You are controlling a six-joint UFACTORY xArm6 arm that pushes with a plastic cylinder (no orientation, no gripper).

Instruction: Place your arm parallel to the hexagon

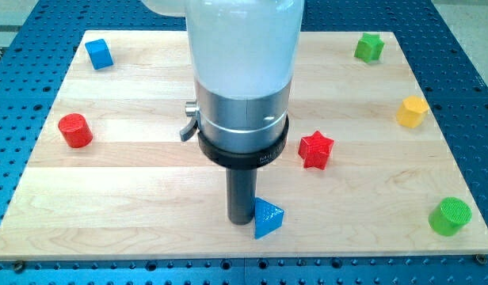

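- Lettering on the black collar above the rod: too small to read.
- Arm hangs vertically over centre frame; no jaws fitted, just a rod, nothing held.
- My tip [241,218] rests on the tabletop [149,182], lower centre, touching or just beside the blue triangular block [268,218] on its left.
- Green cylinder [450,215], lower right.
- Red star [315,150], right of centre.
- Red cylinder [74,130], left.
- Yellow hexagon [413,112], right edge, well apart from my tip.
- Blue cube [99,53], upper left.
- Green star [369,47], upper right.

my tip [242,219] touches (perhaps) blue triangle [267,218].
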